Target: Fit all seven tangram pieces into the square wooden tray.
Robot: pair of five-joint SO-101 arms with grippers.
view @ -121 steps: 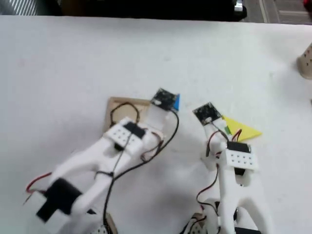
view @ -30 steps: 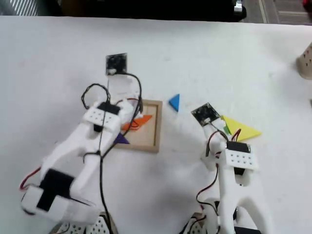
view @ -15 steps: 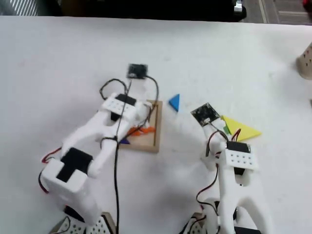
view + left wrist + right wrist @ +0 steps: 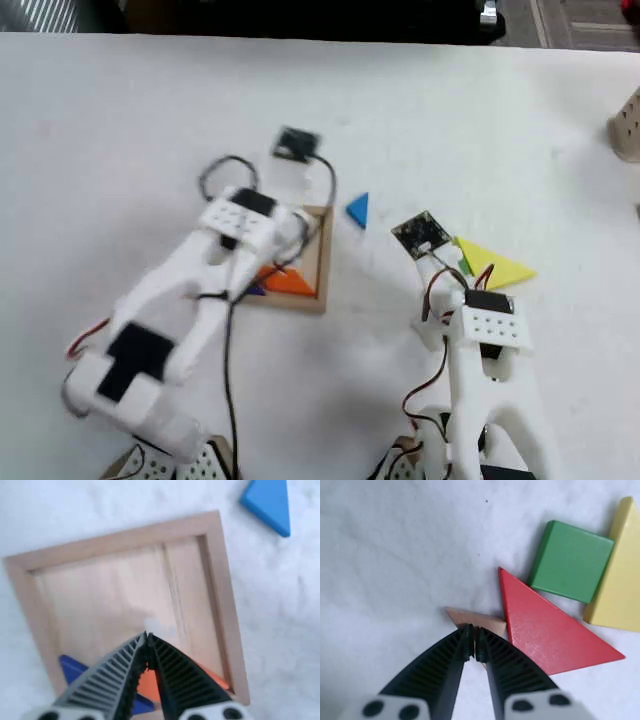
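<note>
The tray (image 4: 322,262) lies near the middle of the bench (image 4: 120,120), a shallow square of pale wood with a raised rim. Two pieces are inside it, an orange piece (image 4: 288,281) and a dark blue piece (image 4: 75,667), both crowded toward its 6 o'clock side. The rest of the floor is bare, so by my count five pieces are left to fit.

The closest of them is the blue triangle (image 4: 358,209). In the high view it sits flat on the bench at about 2 o'clock from the tray, just beyond the rim and apart from it. Its long edge runs from 12 to 6 o'clock and its point faces 9 o'clock, toward the tray.

The left tool (image 4: 146,640) hangs over the tray floor with its jaws closed and nothing between them. That arm is much the nearer to the blue triangle, so I judge a short reach toward 2 o'clock and an opening of the jaws come next.

The other four pieces lie well apart at 3 o'clock from the tray. They are the yellow triangle (image 4: 495,265), the green square (image 4: 570,560), the red triangle (image 4: 545,625) and a small tan triangle (image 4: 480,620), packed edge to edge or nearly so. The right tool (image 4: 471,630) hovers there, closed and empty, with its tips over the tan triangle
</note>
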